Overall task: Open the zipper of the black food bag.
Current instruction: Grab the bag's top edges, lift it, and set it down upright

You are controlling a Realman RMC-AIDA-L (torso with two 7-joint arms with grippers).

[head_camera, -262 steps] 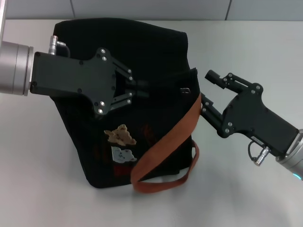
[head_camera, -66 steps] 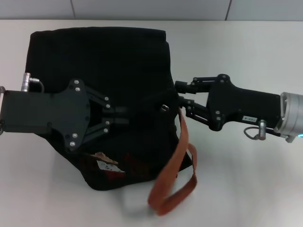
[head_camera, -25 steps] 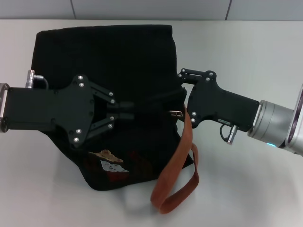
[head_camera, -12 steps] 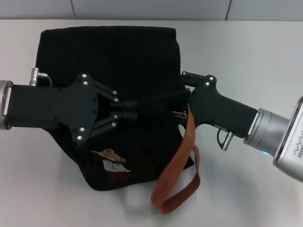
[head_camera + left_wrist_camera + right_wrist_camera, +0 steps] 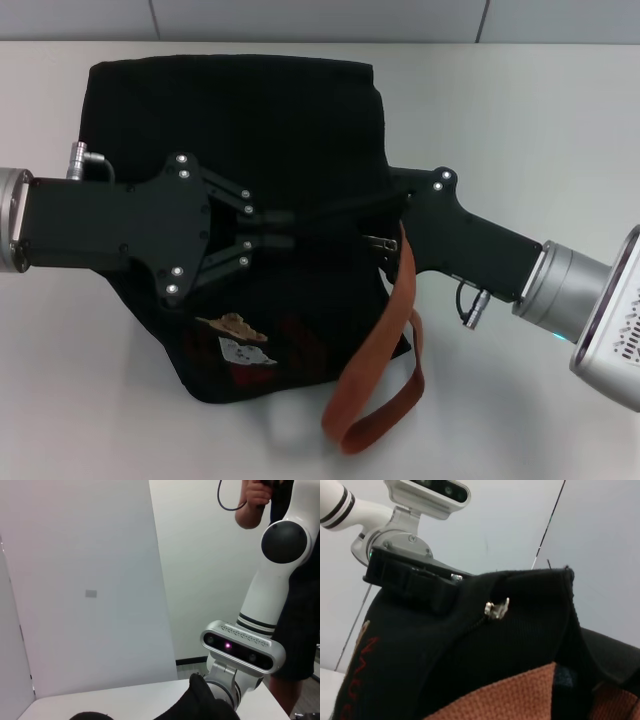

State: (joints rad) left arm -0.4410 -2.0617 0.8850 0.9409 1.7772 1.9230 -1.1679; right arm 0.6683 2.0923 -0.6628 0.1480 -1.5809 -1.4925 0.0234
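The black food bag (image 5: 230,120) lies on the white table, with bear patches (image 5: 235,338) on its near side. My left gripper (image 5: 275,228) reaches in from the left and is shut on the fabric of the bag's top ridge. The zipper track (image 5: 335,212) runs from there to the small silver pull tab (image 5: 378,241), which hangs free at the bag's right end. My right gripper (image 5: 395,205) presses against that end, just above the tab. In the right wrist view the pull tab (image 5: 496,608) stands loose on the bag (image 5: 470,650), with the left gripper (image 5: 415,587) behind it.
An orange-brown strap (image 5: 385,340) loops off the bag's right end onto the table (image 5: 520,110), under the right gripper's body. The left wrist view shows the right arm's wrist camera (image 5: 240,647) and a person (image 5: 295,630) standing behind the robot.
Over the last second my right gripper has turned on its wrist and settled lower against the bag's right end. The bag and left gripper shifted slightly right. The pull tab stays loose.
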